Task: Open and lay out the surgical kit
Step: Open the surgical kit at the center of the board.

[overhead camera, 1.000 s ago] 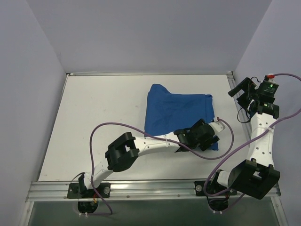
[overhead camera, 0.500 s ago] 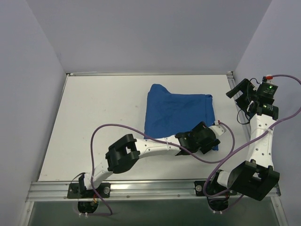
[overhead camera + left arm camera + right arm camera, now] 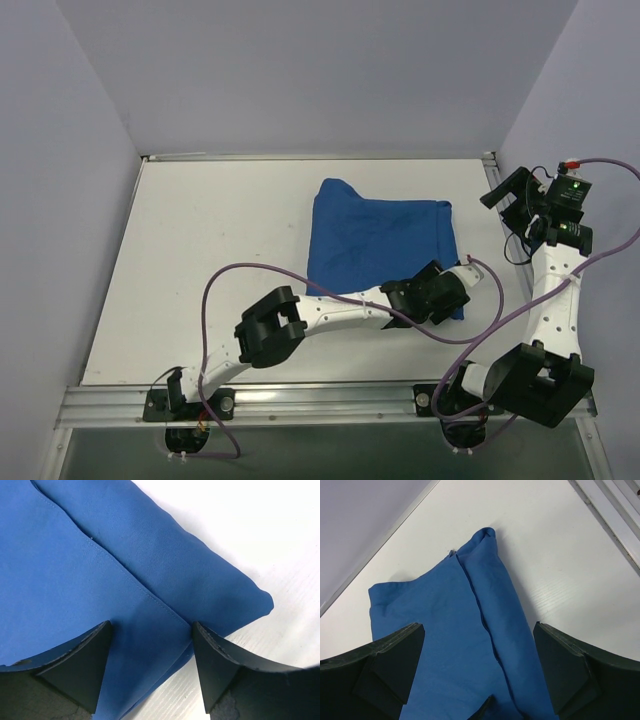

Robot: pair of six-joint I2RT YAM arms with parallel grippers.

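Note:
The surgical kit [image 3: 375, 245] lies mid-table as a folded royal-blue cloth bundle; whatever it wraps is hidden. My left gripper [image 3: 442, 294] is low over the bundle's near right corner. In the left wrist view its jaws [image 3: 150, 627] stand apart, astride the hemmed edge of a top flap [image 3: 150, 597], gripping nothing. My right gripper [image 3: 503, 192] hangs raised at the table's far right side, apart from the cloth. It is wide open [image 3: 479, 626] and looks down on the bundle [image 3: 445, 630] and its long fold seam.
White tabletop [image 3: 220, 250] surrounds the bundle. A metal rail [image 3: 320, 156] borders the back and pale walls close in the sides. The left arm's purple cable [image 3: 225, 272] loops over the near left of the table.
My left arm has stretched slightly further right, settling the gripper onto the bundle's near right corner, and its jaws have narrowed a little. The right arm has barely moved.

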